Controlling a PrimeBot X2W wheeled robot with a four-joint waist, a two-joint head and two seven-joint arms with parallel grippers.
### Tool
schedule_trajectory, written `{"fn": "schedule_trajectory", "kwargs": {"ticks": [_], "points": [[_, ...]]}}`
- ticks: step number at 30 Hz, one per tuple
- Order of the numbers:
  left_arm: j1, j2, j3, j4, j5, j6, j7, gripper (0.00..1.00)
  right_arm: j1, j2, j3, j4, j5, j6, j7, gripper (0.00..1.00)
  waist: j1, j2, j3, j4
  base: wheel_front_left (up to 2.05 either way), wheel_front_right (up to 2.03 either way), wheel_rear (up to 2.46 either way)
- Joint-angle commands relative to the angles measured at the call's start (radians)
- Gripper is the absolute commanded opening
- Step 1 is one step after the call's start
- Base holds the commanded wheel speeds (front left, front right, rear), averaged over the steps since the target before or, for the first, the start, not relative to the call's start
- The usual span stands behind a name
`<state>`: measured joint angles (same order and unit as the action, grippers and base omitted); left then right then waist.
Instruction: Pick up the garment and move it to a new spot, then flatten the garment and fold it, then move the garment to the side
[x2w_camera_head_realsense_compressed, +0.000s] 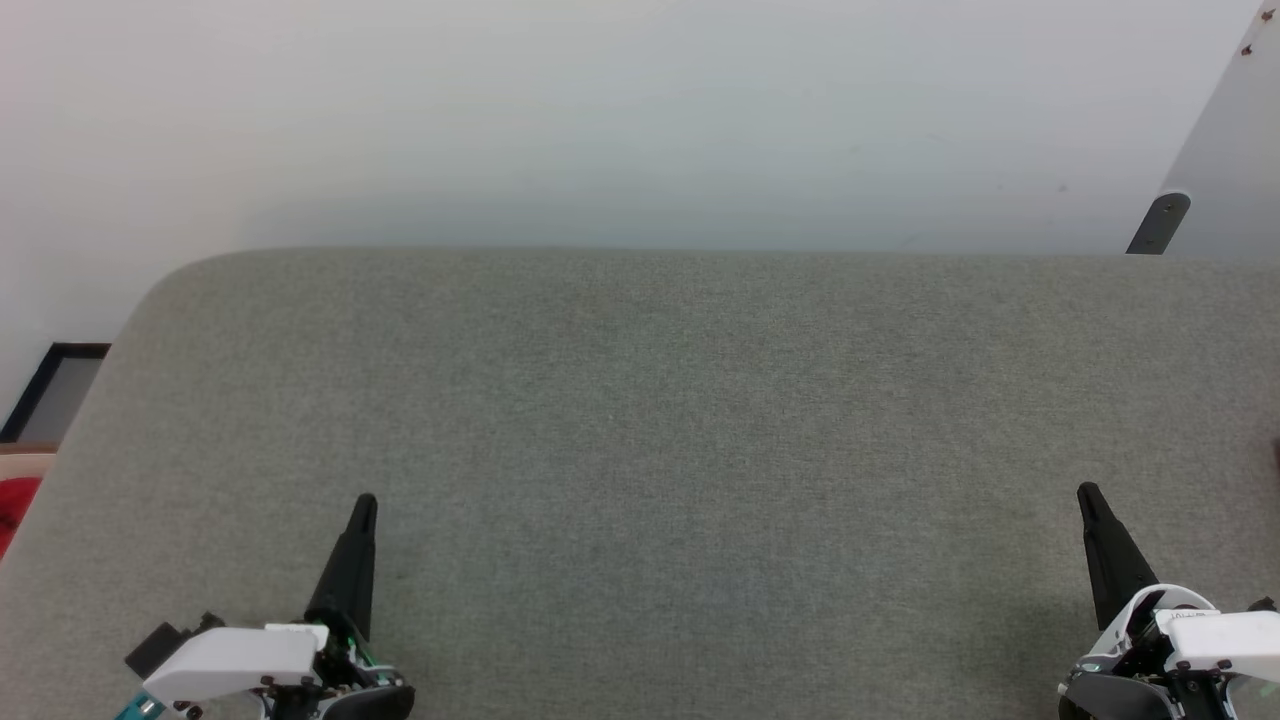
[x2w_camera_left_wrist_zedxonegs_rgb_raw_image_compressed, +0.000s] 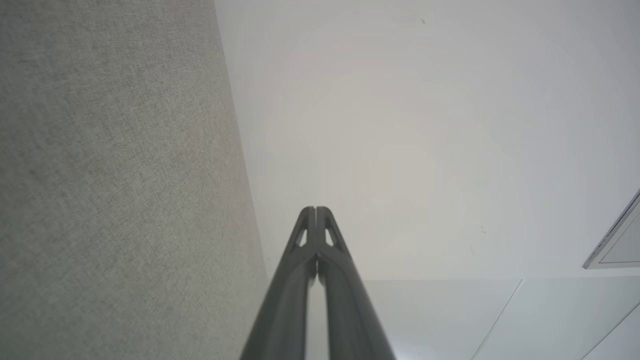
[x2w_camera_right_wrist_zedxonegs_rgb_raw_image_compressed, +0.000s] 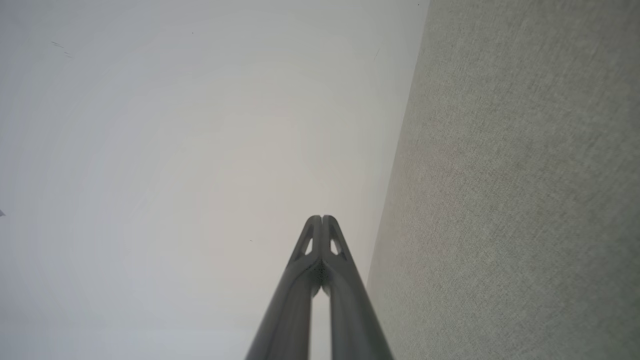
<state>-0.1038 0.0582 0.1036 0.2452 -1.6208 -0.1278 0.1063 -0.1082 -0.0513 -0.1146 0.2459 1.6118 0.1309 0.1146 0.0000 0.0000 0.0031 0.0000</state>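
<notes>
A red sliver of the garment (x2w_camera_head_realsense_compressed: 14, 508) is seen just past the left edge of the round-cornered table (x2w_camera_head_realsense_compressed: 640, 420), which is covered in grey woven cloth (the shirt is judged light, soft and floppy, best pinched at a hem or shoulder), while the left gripper (x2w_camera_head_realsense_compressed: 363, 508) and right gripper (x2w_camera_head_realsense_compressed: 1089, 496) are closed tip to tip, empty.

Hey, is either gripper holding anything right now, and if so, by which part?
Nothing is held. The left gripper and the right gripper are both shut with nothing between their fingers, over the grey fabric surface.
</notes>
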Motion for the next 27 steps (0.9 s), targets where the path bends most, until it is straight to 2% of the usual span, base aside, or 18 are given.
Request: {"fn": "schedule_trajectory", "kwargs": {"ticks": [1, 27], "points": [[-0.01, -0.002, 0.002, 0.002, 0.0, -0.005, 0.003, 0.0, -0.003, 0.004, 0.0, 0.0, 0.002, 0.0, 0.001, 0.0, 0.0, 0.0, 0.0, 0.0, 0.0, 0.0, 0.0], [-0.011, -0.004, 0.006, 0.002, 0.004, -0.005, 0.005, 0.0, -0.003, 0.004, 0.0, 0.0, 0.002, 0.0, 0.0, 0.0, 0.0, 0.0, 0.0, 0.0, 0.0, 0.0, 0.0]]}}
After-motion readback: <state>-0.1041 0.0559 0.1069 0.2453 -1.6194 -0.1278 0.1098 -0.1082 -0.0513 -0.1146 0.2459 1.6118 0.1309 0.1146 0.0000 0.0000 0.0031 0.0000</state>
